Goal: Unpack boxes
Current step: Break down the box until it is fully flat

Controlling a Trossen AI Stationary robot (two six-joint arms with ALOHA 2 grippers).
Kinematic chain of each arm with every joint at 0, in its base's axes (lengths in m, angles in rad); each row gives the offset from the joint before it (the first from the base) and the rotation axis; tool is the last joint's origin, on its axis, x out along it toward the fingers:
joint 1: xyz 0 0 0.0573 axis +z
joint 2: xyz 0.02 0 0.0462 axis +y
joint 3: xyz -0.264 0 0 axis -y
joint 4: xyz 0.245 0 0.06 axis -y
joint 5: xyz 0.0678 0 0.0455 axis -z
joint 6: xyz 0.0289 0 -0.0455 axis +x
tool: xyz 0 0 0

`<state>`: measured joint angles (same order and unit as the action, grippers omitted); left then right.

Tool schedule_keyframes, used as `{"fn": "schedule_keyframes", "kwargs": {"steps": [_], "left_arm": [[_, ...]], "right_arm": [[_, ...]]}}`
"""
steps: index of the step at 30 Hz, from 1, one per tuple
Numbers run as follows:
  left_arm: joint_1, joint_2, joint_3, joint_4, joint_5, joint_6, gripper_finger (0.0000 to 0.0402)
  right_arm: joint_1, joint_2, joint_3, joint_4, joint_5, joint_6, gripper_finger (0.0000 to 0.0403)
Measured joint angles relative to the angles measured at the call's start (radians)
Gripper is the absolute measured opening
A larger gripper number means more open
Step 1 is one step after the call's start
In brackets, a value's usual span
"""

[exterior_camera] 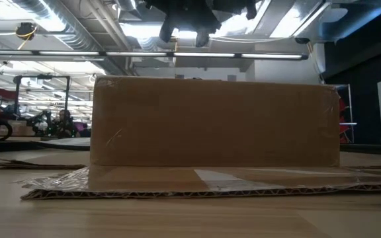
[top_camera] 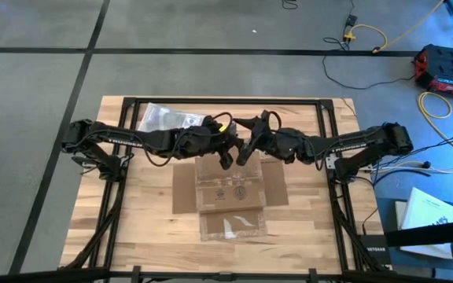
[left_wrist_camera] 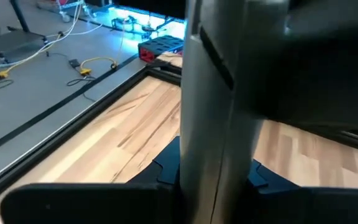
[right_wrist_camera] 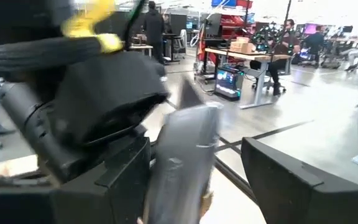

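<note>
The box (top_camera: 232, 192), flaps splayed on the worktop (top_camera: 148, 228), looks light, stiff, tape-slick; grip a wall edge. Above its twelve-o'clock side, left fingers (top_camera: 226, 160) pinch a grey item, right fingers (top_camera: 246, 151) parted, empty.

Bright ceiling lights (exterior_camera: 177, 33) glare in the low view, while near objects blur in both wrist views.

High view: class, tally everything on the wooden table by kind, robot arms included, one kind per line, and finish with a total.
Cardboard box, flaps spread open: 1
Clear plastic bag, near the table's far edge: 1
Robot arms, the left gripper and right gripper meeting above the box: 2
Total: 4
</note>
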<state>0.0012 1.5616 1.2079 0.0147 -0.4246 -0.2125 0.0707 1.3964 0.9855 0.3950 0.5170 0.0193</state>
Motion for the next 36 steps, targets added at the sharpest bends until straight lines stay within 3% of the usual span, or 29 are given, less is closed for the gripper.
{"fn": "schedule_keyframes", "kwargs": {"steps": [8,17,27,30,36], "left_arm": [[0.004,0.000,0.000,-0.001,0.004,0.018,0.0052],[0.001,0.000,-0.001,-0.005,0.008,0.030,0.0052],[-0.002,0.000,-0.001,-0.010,0.027,0.053,0.0054],[-0.002,0.000,0.000,-0.040,0.027,0.060,0.0089],[-0.002,0.000,-0.001,-0.105,0.030,0.059,0.0143]], "right_arm": [[-0.003,0.000,0.000,-0.013,-0.022,0.028,0.0225],[-0.008,0.000,0.000,-0.037,-0.058,0.067,0.0108],[-0.006,-0.006,0.000,-0.038,-0.054,0.061,0.0106],[-0.006,-0.023,-0.002,-0.043,-0.037,0.034,0.0105],[-0.007,-0.069,-0.002,-0.084,-0.025,0.025,0.0060]]}}
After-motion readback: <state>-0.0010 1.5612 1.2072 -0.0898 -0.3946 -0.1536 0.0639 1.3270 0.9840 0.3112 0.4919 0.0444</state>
